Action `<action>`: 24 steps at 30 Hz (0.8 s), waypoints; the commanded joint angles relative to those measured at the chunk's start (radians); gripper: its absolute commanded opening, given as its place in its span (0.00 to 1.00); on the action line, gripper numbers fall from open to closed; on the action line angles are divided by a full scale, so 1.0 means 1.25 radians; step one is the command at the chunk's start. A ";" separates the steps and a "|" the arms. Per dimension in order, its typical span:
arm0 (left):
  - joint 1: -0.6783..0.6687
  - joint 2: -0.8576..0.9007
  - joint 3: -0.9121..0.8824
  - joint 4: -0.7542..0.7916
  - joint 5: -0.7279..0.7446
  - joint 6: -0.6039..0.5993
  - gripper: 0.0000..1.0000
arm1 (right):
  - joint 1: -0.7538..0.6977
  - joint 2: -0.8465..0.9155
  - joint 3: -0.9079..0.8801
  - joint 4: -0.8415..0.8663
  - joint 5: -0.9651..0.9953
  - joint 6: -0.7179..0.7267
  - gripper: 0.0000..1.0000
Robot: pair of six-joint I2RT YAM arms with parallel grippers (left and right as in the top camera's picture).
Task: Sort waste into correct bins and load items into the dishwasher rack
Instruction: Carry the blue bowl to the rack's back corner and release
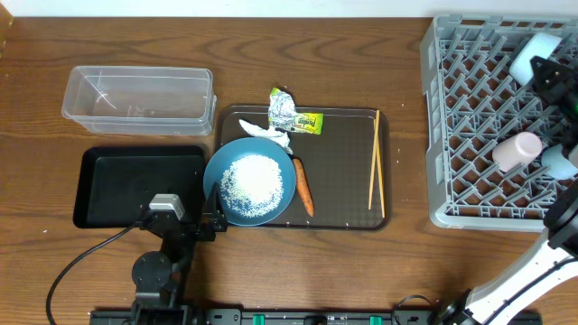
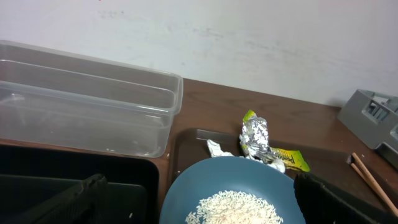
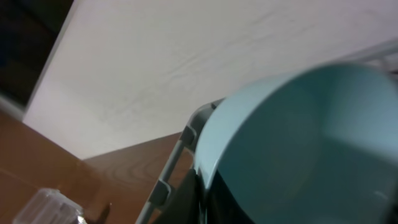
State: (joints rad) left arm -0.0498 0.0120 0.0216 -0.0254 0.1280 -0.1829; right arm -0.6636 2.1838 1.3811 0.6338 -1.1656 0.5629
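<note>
On the wooden counter (image 1: 54,45) the left gripper (image 2: 199,186) stands wide open at the near edge of the blue plate (image 1: 217,194). One dark finger is over the black tray (image 1: 126,185) and the other is at the left side of the plate, and it holds nothing. The plate carries a heap of white rice (image 1: 253,181) and sits on the left part of the brown serving tray (image 1: 339,171). The carrot (image 1: 303,188) lies just beside the plate on its right. The white tissue (image 1: 271,134) touches the far rim of the plate, and the foil wrapper (image 1: 293,115) lies just behind the tissue. The chopsticks (image 1: 376,162) lie together along the right side of the same tray. The clear tub (image 1: 140,117) stands far left, behind the black tray. The grey rack (image 1: 452,108) is at the right. In its far right corner the right gripper (image 1: 553,79) is against the light-blue bowl (image 1: 536,50), but I cannot tell if it grips the rim. A pinkish-white cup (image 1: 517,151) and a second pale cup (image 1: 560,162) lie nearer in the rack.
</note>
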 commanded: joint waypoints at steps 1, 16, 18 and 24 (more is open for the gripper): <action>-0.003 0.000 -0.014 -0.027 0.015 0.002 0.98 | -0.042 0.009 0.007 0.014 -0.046 0.062 0.17; -0.003 0.000 -0.014 -0.027 0.015 0.002 0.98 | -0.128 -0.163 0.007 -0.012 -0.021 0.136 0.99; -0.003 0.000 -0.014 -0.026 0.015 0.002 0.98 | -0.129 -0.196 0.007 -0.047 -0.003 0.135 0.99; -0.003 0.000 -0.014 -0.026 0.015 0.002 0.98 | -0.119 -0.318 0.007 -0.296 0.151 0.025 0.99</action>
State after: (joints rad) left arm -0.0498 0.0124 0.0216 -0.0254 0.1280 -0.1829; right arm -0.8185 1.8797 1.3849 0.4042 -1.1290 0.7094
